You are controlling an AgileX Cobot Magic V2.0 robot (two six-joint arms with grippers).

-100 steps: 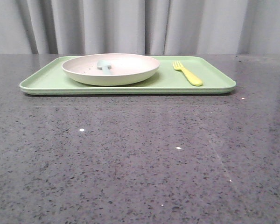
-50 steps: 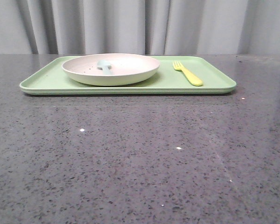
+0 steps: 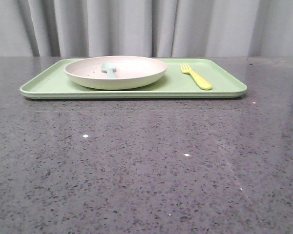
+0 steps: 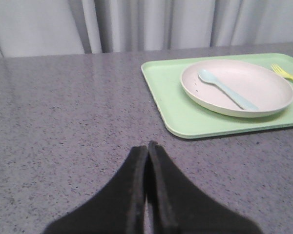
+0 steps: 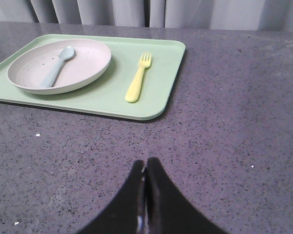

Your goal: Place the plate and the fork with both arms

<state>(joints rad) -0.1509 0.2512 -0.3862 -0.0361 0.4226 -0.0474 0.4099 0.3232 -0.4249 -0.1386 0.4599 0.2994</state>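
The off-white speckled plate (image 3: pixel 116 71) sits on the left half of the light-green tray (image 3: pixel 44 84), with a pale blue spoon (image 3: pixel 109 68) lying in it. The yellow fork (image 3: pixel 197 77) lies on the tray to the plate's right. The plate (image 4: pixel 237 87) and fork (image 4: pixel 286 74) also show in the left wrist view, and the plate (image 5: pixel 58 65) and fork (image 5: pixel 138 78) in the right wrist view. My left gripper (image 4: pixel 147 145) is shut and empty over bare table, short of the tray's left end. My right gripper (image 5: pixel 146 161) is shut and empty, short of the tray's right end.
The dark speckled stone table (image 3: pixel 146 165) runs from the tray to the near edge. Grey curtains (image 3: pixel 146 27) hang behind the table. Neither arm shows in the front view.
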